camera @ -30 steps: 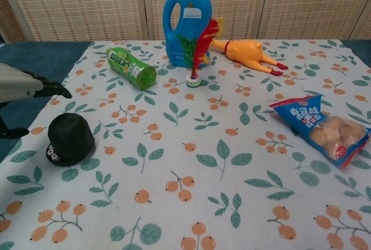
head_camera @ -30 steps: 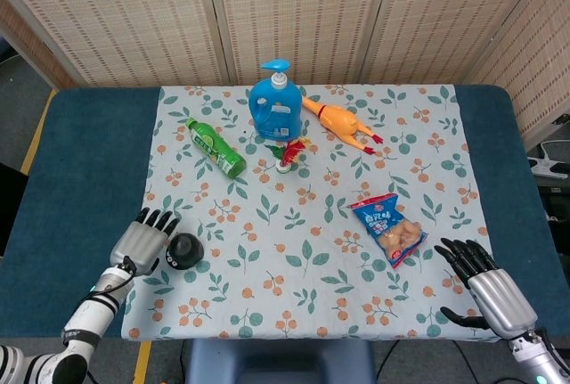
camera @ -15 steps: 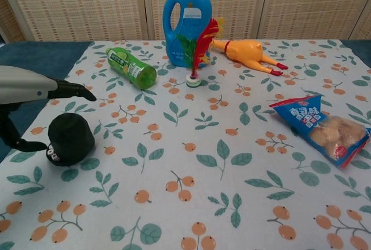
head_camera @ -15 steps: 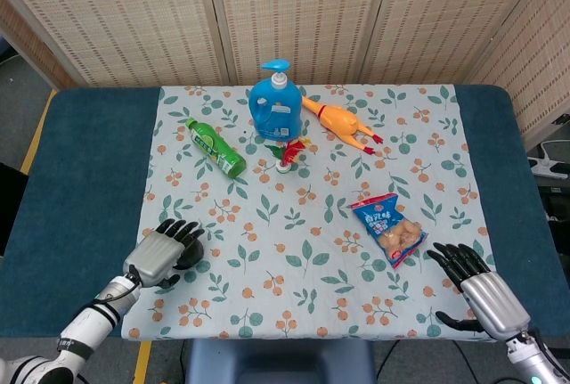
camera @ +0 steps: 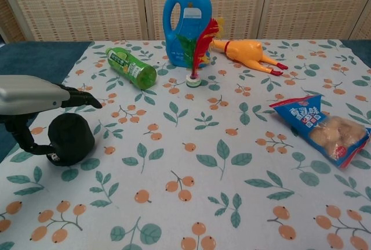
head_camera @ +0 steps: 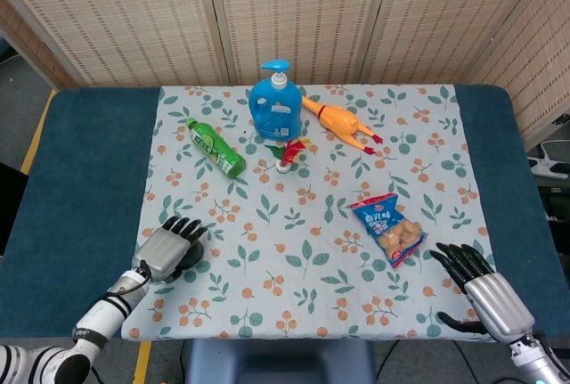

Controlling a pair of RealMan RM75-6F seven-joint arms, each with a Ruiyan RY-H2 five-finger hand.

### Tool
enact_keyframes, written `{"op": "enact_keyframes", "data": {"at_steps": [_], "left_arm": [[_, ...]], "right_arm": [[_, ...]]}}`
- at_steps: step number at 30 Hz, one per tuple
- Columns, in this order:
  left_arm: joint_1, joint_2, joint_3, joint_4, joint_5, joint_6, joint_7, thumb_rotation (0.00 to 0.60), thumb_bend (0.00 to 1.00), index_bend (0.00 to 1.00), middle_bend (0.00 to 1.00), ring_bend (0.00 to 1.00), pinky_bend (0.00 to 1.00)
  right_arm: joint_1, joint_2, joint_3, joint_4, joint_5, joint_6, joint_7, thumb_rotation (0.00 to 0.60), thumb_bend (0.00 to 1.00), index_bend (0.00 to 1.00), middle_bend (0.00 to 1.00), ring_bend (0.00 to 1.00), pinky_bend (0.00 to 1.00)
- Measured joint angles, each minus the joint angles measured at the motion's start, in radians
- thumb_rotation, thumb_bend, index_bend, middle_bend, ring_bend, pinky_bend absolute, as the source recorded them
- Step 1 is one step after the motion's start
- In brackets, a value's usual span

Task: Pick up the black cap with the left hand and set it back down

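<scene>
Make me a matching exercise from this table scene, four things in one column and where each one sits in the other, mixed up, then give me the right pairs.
Things:
1. small black cap
2. tall blue pump bottle
3. green plastic bottle
4. blue snack bag

Places:
A. lying on its side, left of the blue bottle
B. near the cloth's right edge
C. standing at the back, in the middle
D. under the left hand

Pairs: 1-D, 2-C, 3-A, 4-B

Blue table (head_camera: 85, 179) under a floral-print cloth (head_camera: 312, 215).
</scene>
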Motion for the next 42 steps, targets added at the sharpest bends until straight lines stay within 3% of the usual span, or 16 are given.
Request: {"op": "enact_keyframes", "data": {"at_steps": [7,18,25,27,30,34,42], "left_arm": [[-0.001,-0.028,-0.009,0.042,-0.015,-0.008,0.008,0.6,0.31,0.09,0.0,0.0,0.06],[0.003,-0.049,-0.008,0.067,-0.012,0.0,0.033,0.6,0.32,0.34,0.0,0.0,0.07],[0.012,-0.067,-0.01,0.083,0.003,0.02,0.053,0.6,0.33,0.39,0.0,0.0,0.1],[0.014,-0.069,-0.01,0.084,0.005,0.022,0.054,0.6,0.35,0.4,0.06,0.03,0.17],[0.018,-0.071,-0.012,0.086,0.016,0.02,0.041,0.6,0.38,0.43,0.27,0.2,0.41],[0.028,-0.071,-0.013,0.095,0.052,0.015,0.014,0.6,0.42,0.48,0.44,0.38,0.62],[0.058,-0.083,-0.018,0.11,0.127,0.049,-0.003,0.6,0.46,0.56,0.54,0.49,0.71]], "right_arm": [[-0.003,0.001,0.003,-0.002,0.006,0.006,-0.001,0.522,0.12,0.0,0.0,0.0,0.0],[-0.003,0.001,0.001,-0.003,0.003,0.004,-0.005,0.523,0.12,0.0,0.0,0.0,0.0],[-0.004,0.001,0.002,-0.003,0.005,0.004,-0.005,0.522,0.12,0.0,0.0,0.0,0.0],[-0.004,0.001,0.002,-0.003,0.005,0.003,-0.006,0.522,0.12,0.0,0.0,0.0,0.0],[-0.003,0.0,0.003,-0.003,0.01,0.001,-0.008,0.522,0.12,0.0,0.0,0.0,0.0],[-0.004,-0.002,0.006,-0.003,0.015,0.001,-0.01,0.521,0.12,0.0,0.0,0.0,0.0],[-0.001,-0.001,0.004,-0.007,0.016,-0.01,-0.014,0.522,0.12,0.0,0.0,0.0,0.0]]}}
